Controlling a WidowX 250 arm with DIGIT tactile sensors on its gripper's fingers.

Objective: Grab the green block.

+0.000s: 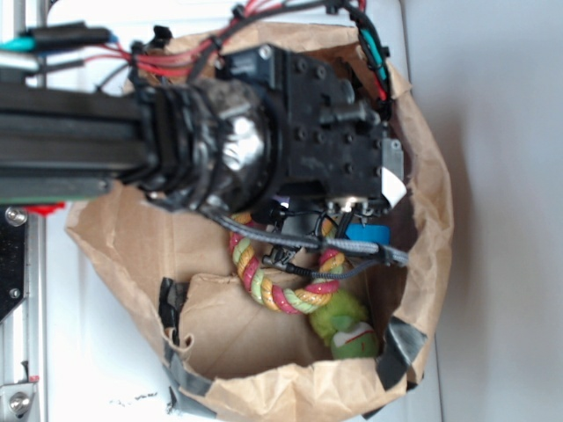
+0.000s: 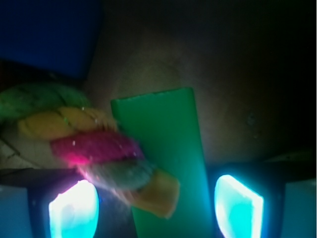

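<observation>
In the wrist view, a twisted rope ring (image 2: 99, 148) of fuzzy yellow, pink and pale green strands lies at the left, overlapping the smooth, hard-edged green block (image 2: 168, 148). The gripper (image 2: 156, 206) stands apart, its glowing pads (image 2: 237, 206) on either side of the block and rope. A blue cube (image 2: 44, 34) sits top left. All rest inside a crumpled brown paper bag (image 1: 422, 202), beside a fuzzy lime plush toy (image 1: 347, 325).
</observation>
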